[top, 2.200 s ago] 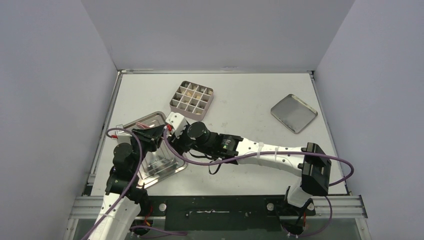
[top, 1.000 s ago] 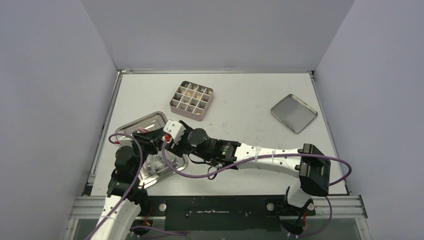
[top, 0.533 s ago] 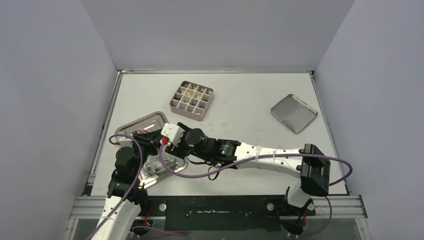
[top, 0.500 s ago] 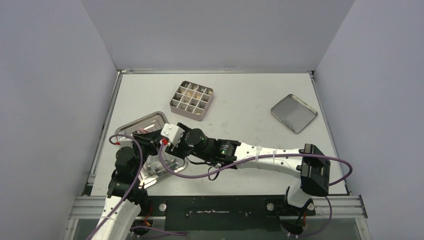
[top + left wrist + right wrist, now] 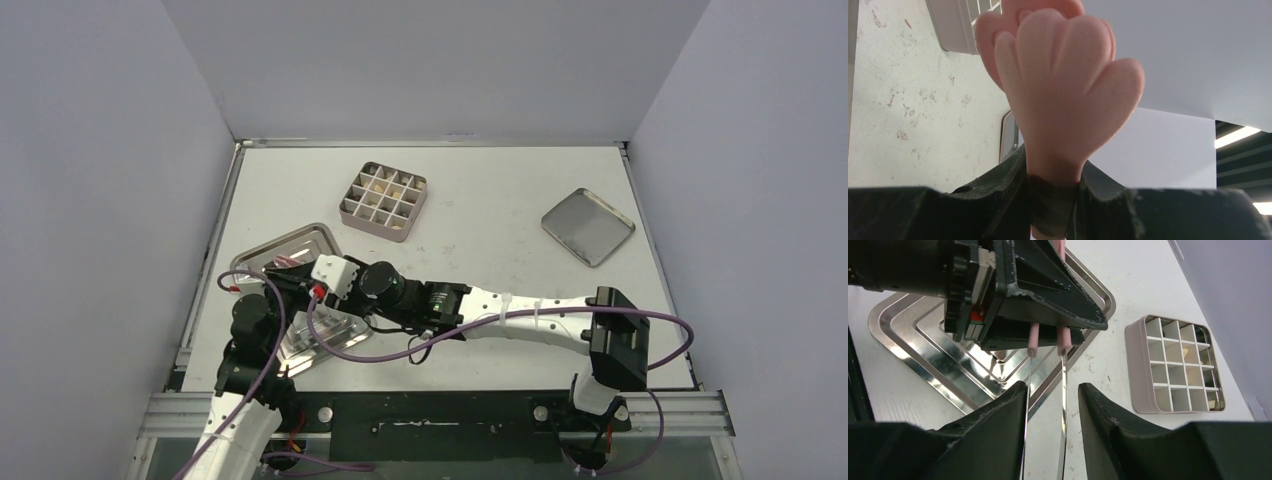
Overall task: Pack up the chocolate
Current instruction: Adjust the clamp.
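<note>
Squinting at the top view, the only chocolate (image 5: 383, 184) I'm actually making out is sitting in the far cells of the gridded tin (image 5: 1136, 365). It's a few pale tan bits, each way smaller than a gripper. Both arms are crowding over the silver tray (image 5: 908, 335), and the glare plus the arms are hiding whether any pieces are lying on it, so I can't say.

The right gripper (image 5: 1053, 390) is hanging just above the tray's near rim. Its jaws are standing apart, and the thin metal arms of pink-tipped tongs are showing between them. The left gripper (image 5: 1048, 351) is pointing roughly level right in front of it. Its black fingers (image 5: 1033, 342) are closed on a pink paw-shaped tool, and whether a piece is pinched in there I honestly can't tell.

As for handling, I'm judging these pieces to be nearly weightless and stiff but easy to chip or smear. The round ones are likely going to roll or squirt out sideways under a sloppy pinch. I'd be taking each one across its middle — flat faces on the cubes, widest part on the rounds — with just enough squeeze to lift. Then I'd be lowering it well into an empty cell before letting go.
</note>
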You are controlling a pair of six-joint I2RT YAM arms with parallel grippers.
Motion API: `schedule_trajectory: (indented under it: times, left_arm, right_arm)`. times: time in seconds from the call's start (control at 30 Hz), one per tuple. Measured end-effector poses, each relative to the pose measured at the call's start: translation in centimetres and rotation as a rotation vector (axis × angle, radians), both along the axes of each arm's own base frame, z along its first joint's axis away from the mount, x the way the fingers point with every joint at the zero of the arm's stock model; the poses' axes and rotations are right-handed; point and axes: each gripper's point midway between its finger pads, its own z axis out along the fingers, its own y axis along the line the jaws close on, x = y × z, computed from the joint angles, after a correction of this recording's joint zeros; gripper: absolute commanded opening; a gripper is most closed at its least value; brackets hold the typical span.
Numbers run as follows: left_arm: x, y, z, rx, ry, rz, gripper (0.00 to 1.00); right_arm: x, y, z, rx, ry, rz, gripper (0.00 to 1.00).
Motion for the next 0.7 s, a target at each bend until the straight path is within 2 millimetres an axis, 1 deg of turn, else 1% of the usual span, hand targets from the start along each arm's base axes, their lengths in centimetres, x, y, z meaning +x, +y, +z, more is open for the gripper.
schedule_trajectory:
  times: [0.03,0.1,0.27,0.3,0.37,0.47,0.53,0.57,0.67,0.7]
  left_arm:
    - [0.0,0.0,0.0,0.004,-0.003,-0.001,0.03]
    - [-0.1,0.0,0.2,0.012,-0.013,-0.003,0.14]
    - [-0.4,0.3,0.4,0.0,-0.022,0.013,0.48]
    - [-0.6,0.4,0.5,-0.007,-0.027,0.016,0.54]
    - [-1.0,0.7,0.6,-0.012,-0.023,0.032,0.62]
    - [-1.5,2.0,0.7,0.027,0.005,0.094,0.74]
    - [-1.9,3.2,1.8,0.083,0.001,0.146,0.77]
    - [-2.3,3.9,2.8,0.121,-0.01,0.179,0.79]
    - [-3.2,5.8,5.3,0.218,-0.04,0.257,0.92]
    - [-3.5,6.4,6.0,0.262,-0.049,0.283,0.93]
  right_arm:
    - [-0.3,0.1,-0.1,-0.003,0.001,0.011,0.33]
    - [-0.8,0.3,-0.1,-0.005,0.002,0.024,0.31]
    - [-1.1,0.6,0.0,0.004,0.006,0.034,0.29]
    - [-1.0,0.5,0.0,0.003,0.003,0.029,0.27]
    - [-0.5,0.2,0.0,0.001,-0.001,0.007,0.27]
    - [0.5,-0.3,0.0,-0.01,0.0,-0.027,0.26]
    - [1.0,-0.4,0.0,-0.018,0.007,-0.044,0.26]
    - [1.2,-0.3,0.0,-0.021,0.013,-0.05,0.26]
    - [1.8,-0.2,-0.3,-0.039,0.027,-0.066,0.28]
    - [1.9,-0.2,-0.6,-0.051,0.033,-0.068,0.28]
